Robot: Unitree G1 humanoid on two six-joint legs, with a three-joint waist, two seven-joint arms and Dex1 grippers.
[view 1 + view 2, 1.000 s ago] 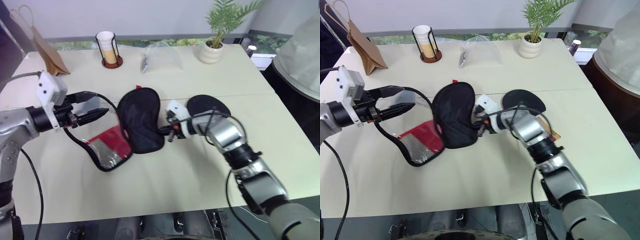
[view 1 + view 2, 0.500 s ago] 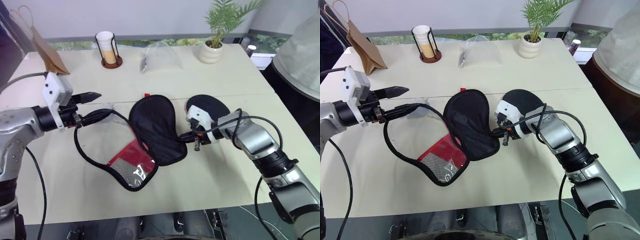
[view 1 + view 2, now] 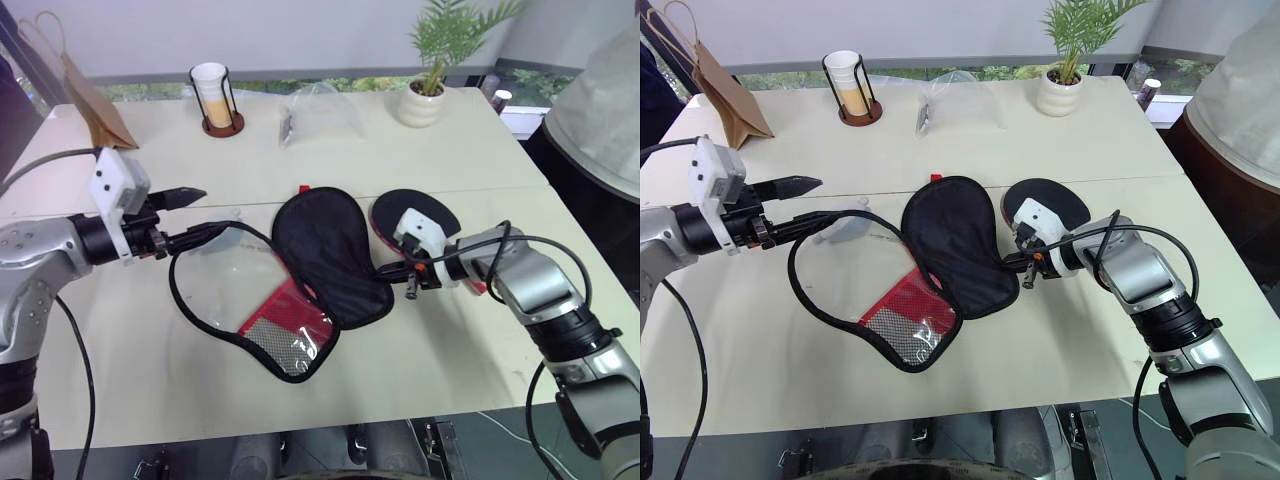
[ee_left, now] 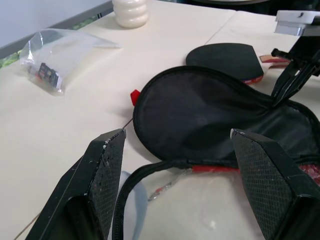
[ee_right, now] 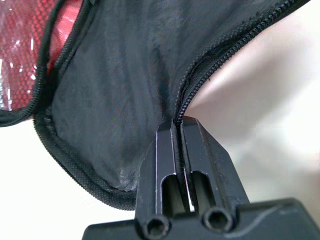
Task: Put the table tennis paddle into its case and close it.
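Table (image 3: 480,150): one paddle (image 3: 415,212), one case (image 3: 330,250), apparently open.

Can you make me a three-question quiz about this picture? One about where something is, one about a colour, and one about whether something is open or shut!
1. Where is the paddle?
A. inside the case
B. on the table beside the case
C. in the paper bag

2. What colour is the mesh panel on the case?
A. red
B. blue
C. yellow

3. Is the case open or shut?
A. zipped shut
B. open, its two halves spread apart
C. folded away

Answers:
1. B: the paddle lies flat on the table, to the robot's right of the case, behind the right gripper.
2. A: the lower half shows a red mesh panel.
3. B: the black lining faces up and the zip edge runs loose in a loop toward the left gripper.
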